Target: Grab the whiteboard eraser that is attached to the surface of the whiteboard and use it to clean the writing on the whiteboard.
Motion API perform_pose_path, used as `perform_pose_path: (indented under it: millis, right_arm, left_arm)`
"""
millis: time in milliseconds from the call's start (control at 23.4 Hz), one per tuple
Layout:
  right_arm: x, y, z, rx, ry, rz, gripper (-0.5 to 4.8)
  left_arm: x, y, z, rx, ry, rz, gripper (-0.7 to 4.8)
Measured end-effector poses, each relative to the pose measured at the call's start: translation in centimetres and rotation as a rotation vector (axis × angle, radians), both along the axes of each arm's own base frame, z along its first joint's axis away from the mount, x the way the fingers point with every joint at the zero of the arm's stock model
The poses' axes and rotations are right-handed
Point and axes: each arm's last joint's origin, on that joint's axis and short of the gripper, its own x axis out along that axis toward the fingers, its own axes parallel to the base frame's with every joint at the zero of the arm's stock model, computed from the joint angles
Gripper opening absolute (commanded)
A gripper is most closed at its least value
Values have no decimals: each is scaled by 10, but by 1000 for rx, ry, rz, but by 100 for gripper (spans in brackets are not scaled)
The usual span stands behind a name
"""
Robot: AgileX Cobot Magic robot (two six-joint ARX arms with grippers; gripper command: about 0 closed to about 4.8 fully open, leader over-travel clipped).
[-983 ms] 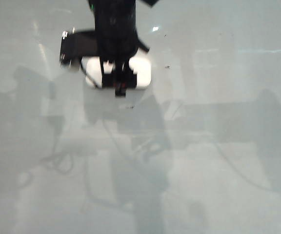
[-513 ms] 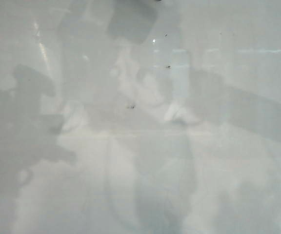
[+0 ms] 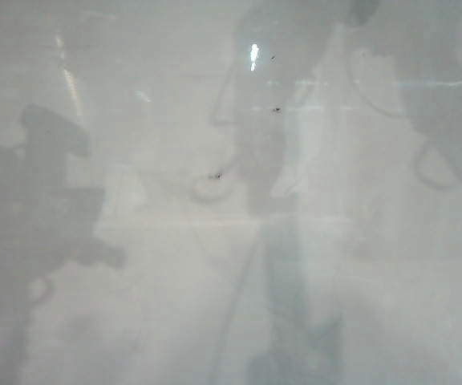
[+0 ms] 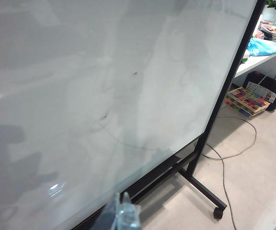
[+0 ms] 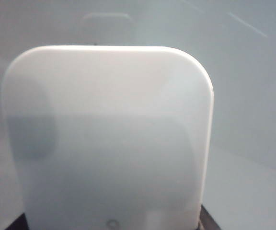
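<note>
The white whiteboard eraser [image 5: 109,134] fills the right wrist view, with my right gripper [image 5: 111,226] shut on it. Only dark finger edges [image 5: 209,221] show at its lower corners. It is held off the whiteboard [image 5: 253,72], which shows a faint reflection of it. In the exterior view the whiteboard [image 3: 135,305] fills the frame, with neither gripper nor eraser on it. My left gripper [image 4: 121,213] hangs shut near the whiteboard's [image 4: 80,72] lower frame, holding nothing. No red writing shows in any view.
Tiny dark specks [image 3: 215,175] and grey reflections lie on the board. The board has a black frame [image 4: 229,86] and a wheeled stand [image 4: 218,213]. Beyond it are floor cables [image 4: 234,153], a colourful box [image 4: 246,99] and a cluttered table [image 4: 267,50].
A second ago my right gripper held the eraser against the board at the exterior view's upper middle. Both have left that view, and only blurred reflections remain.
</note>
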Motion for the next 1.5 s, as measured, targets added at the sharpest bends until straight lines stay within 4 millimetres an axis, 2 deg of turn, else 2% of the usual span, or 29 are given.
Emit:
perform_pose_path:
  millis: [85, 214, 385, 513, 684, 769, 1068, 1111, 1154, 1197, 1282, 1496]
  right_arm:
    - [-3, -26, -11, 48, -60, -3, 198]
    - [5, -52, -36, 72, -72, -31, 198]
    - [27, -87, -72, 181, -64, -23, 198]
    - [46, -105, -91, 250, -72, -20, 198]
    - [77, -113, -108, 270, -92, 28, 198]
    - [86, -112, -112, 277, -111, 40, 198]
    - [98, -112, -118, 281, -145, 76, 204]
    - [99, -112, -119, 286, -147, 80, 223]
    - [99, -112, -119, 288, -148, 81, 277]
    - [99, -112, -119, 289, -147, 81, 374]
    - [100, -112, -120, 290, -143, 80, 439]
    - [101, -111, -123, 296, -117, 83, 456]
  left_arm:
    - [0, 0, 0, 0, 0, -1, -2]
    - [0, 0, 0, 0, 0, -1, -2]
    - [0, 0, 0, 0, 0, 0, -2]
    - [0, 0, 0, 0, 0, -1, -2]
    - [0, 0, 0, 0, 0, -1, -2]
    - [0, 0, 0, 0, 1, -1, -2]
    - [0, 0, 0, 0, 0, -1, -2]
    - [0, 0, 0, 0, 0, -1, -2]
    - [0, 0, 0, 0, 0, -1, -2]
    - [0, 0, 0, 0, 0, -1, -2]
    - [0, 0, 0, 0, 0, -1, -2]
    - [0, 0, 0, 0, 0, -1, -2]
